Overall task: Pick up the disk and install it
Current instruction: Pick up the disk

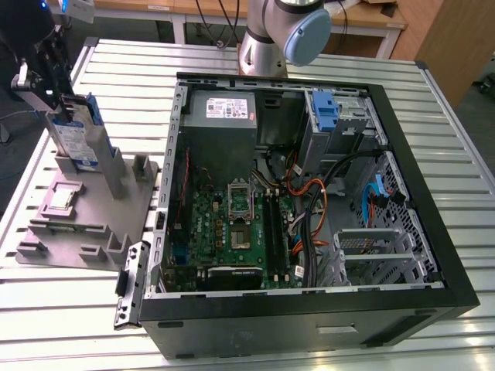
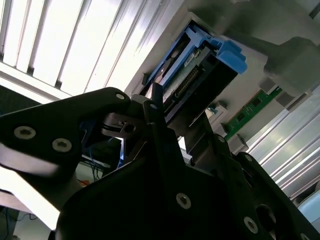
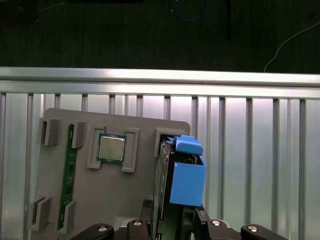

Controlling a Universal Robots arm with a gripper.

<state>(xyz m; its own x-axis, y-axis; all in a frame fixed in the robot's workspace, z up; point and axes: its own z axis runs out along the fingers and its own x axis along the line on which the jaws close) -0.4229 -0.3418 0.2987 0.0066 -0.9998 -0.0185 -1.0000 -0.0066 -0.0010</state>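
Note:
The disk (image 1: pixel 77 139) stands on edge in a slot of the grey fixture (image 1: pixel 85 224) at the exterior view's left, outside the computer case. It is silver-grey with a white-and-blue label and blue side rails. My gripper (image 1: pixel 56 97) comes down on its upper end, one finger on each side, shut on it. In the first wrist view the disk (image 3: pixel 186 175) shows edge-on with its blue rail, between my gripper (image 3: pixel 175 222) fingers. The second wrist view shows the disk (image 2: pixel 195 65) running away from the gripper (image 2: pixel 167 107), with a black finger (image 2: pixel 156 102) against its side.
The open computer case (image 1: pixel 433 232) lies to the exterior view's right, with a grey power-supply box (image 1: pixel 220 108) and a blue bracket (image 1: pixel 326 112) in the drive bay at its far end. The fixture also holds a processor chip (image 3: pixel 111 148) and a memory stick (image 3: pixel 67 175). The arm's base (image 1: pixel 267 39) stands behind the case.

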